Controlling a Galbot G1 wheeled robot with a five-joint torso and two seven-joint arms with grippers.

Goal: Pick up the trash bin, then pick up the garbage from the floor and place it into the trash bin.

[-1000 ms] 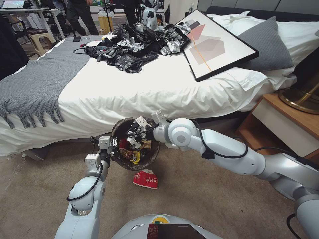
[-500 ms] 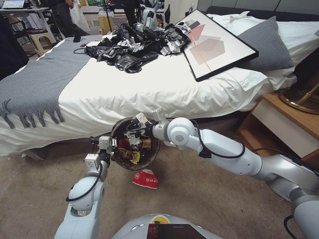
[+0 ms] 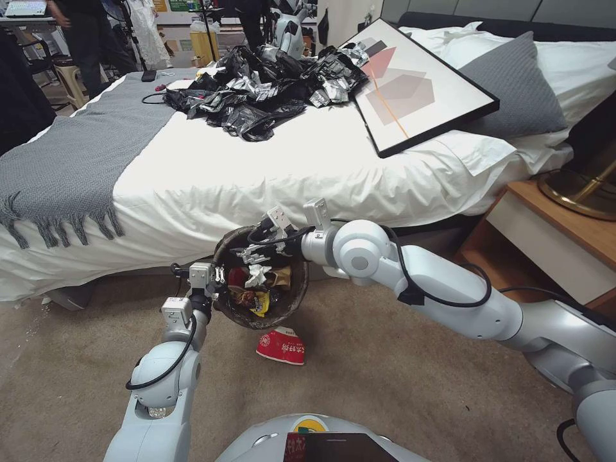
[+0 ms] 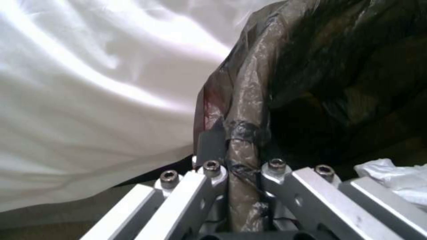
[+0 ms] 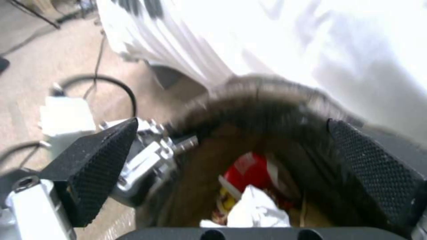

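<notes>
Left gripper (image 3: 215,277) clamps the trash bin (image 3: 290,301) rim; right gripper (image 3: 256,251), fingers apart, hovers over litter (image 3: 258,290); a red packet (image 3: 280,346) lies on carpet (image 3: 398,385).

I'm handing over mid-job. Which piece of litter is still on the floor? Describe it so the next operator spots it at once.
Start at the white-sheeted bed; beside it the left gripper holds the small round bin with the dark brown liner above the beige carpet. On the carpet just below the bin lies a smooth, fan-shaped red-and-white packet, the one piece outside the bin.
</notes>
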